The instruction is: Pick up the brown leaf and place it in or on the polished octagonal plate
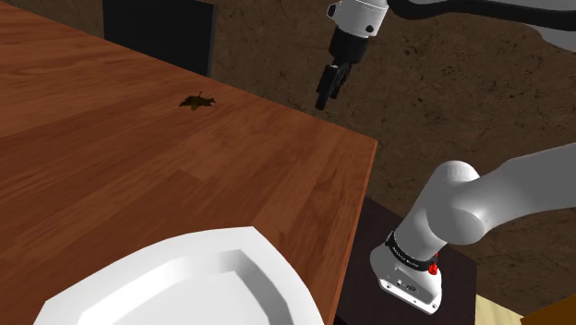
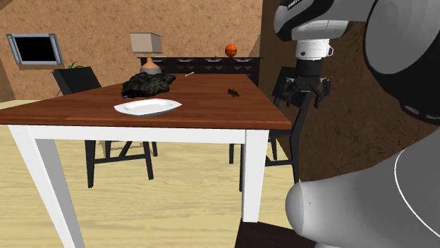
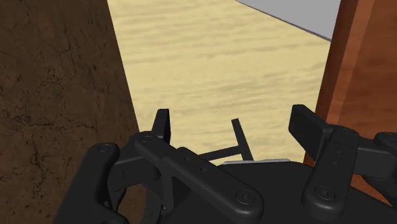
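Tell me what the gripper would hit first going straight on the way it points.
The open gripper points down beside the table, off its edge. Probably it meets the black chair below first, then the floor. The depth is unclear.

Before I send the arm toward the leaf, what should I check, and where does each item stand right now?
1. Gripper open: ok. The fingers stand apart with nothing between them.
2. Brown leaf free to grasp: ok. It lies alone on the table, with nothing touching it.
3. Gripper over the leaf: not ok. It hangs beyond the table's edge, over the floor.
4. Table surface between that edge and the leaf: ok. Nothing stands there.
5. White plate ready to receive: ok. Nothing lies on it.
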Available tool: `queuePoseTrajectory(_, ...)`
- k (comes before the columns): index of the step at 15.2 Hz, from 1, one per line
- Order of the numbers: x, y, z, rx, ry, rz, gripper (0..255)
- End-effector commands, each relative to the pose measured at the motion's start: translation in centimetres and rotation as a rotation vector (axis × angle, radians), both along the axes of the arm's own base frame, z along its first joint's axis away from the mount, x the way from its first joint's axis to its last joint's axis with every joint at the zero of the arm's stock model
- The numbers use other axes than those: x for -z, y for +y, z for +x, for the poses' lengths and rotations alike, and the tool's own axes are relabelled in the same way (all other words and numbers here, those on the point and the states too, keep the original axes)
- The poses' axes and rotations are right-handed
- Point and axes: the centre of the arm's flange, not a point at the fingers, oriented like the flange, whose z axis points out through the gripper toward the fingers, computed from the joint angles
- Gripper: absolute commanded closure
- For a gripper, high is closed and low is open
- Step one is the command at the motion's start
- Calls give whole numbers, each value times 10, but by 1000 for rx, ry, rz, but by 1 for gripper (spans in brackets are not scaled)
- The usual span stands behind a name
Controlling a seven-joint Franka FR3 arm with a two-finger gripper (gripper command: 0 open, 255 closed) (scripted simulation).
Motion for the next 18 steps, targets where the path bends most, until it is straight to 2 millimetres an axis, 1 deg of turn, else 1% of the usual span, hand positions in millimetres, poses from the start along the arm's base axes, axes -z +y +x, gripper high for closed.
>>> queuePoseTrajectory(1, 1, 19, 10, -16, -18, 25, 0)
queuePoseTrajectory(9, -6, 97, 49, -81, -84, 118, 0)
queuePoseTrajectory(18, -26, 185, 87, -155, -158, 223, 0)
